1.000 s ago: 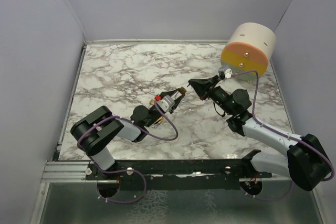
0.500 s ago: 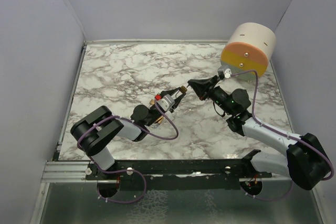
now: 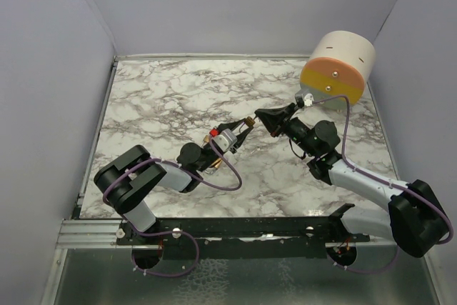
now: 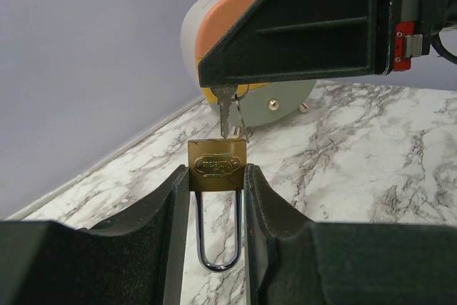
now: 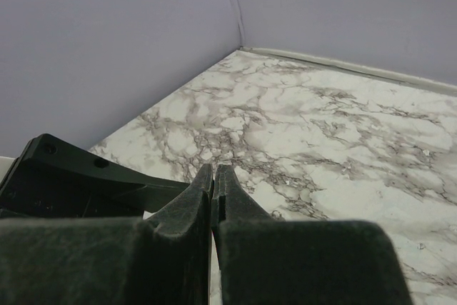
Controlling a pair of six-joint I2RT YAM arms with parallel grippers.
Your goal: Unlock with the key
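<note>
Two grips are set: left gripper (image 3: 241,129) clamped on the small brass padlock (image 4: 218,166) above the marble table (image 3: 178,91), right gripper (image 5: 213,180) pinched shut on the silver key (image 4: 224,116), tip at the lock's end, so inserting, turning and freeing the shackle all remain, I reckon.

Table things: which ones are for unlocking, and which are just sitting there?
For the job: brass padlock, clamped in the left gripper; key, pinched by the right gripper, tip close above the padlock.
Just sitting there: round drum with an orange-and-yellow face, far right on the marble table.
</note>
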